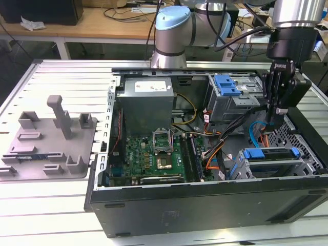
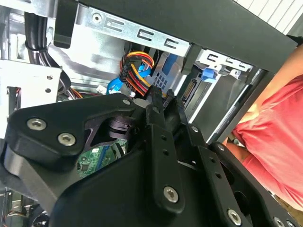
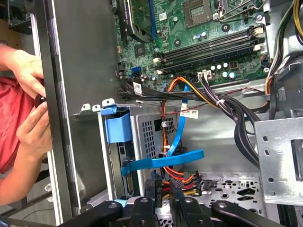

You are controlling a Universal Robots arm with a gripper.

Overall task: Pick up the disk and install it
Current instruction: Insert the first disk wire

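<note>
Currently | claw [image 1: 275,122] slightly spread, gripping nothing, poised beside lower drive cage [image 1: 244,169] | disk [image 1: 271,163] seated flat inside that cage, blue bracket showing

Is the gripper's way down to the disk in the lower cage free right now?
Not straight down: the gripper hangs off to the side of the disk, and the blue cable close beside might snag.

Slatted metal table [image 1: 51,72] lay in front. Behind it stood a wooden desk [image 1: 102,23] on white legs [image 1: 64,48], with cables [image 1: 128,11] and crumpled paper [image 1: 32,23] on top. Space under the desk was dark.
</note>
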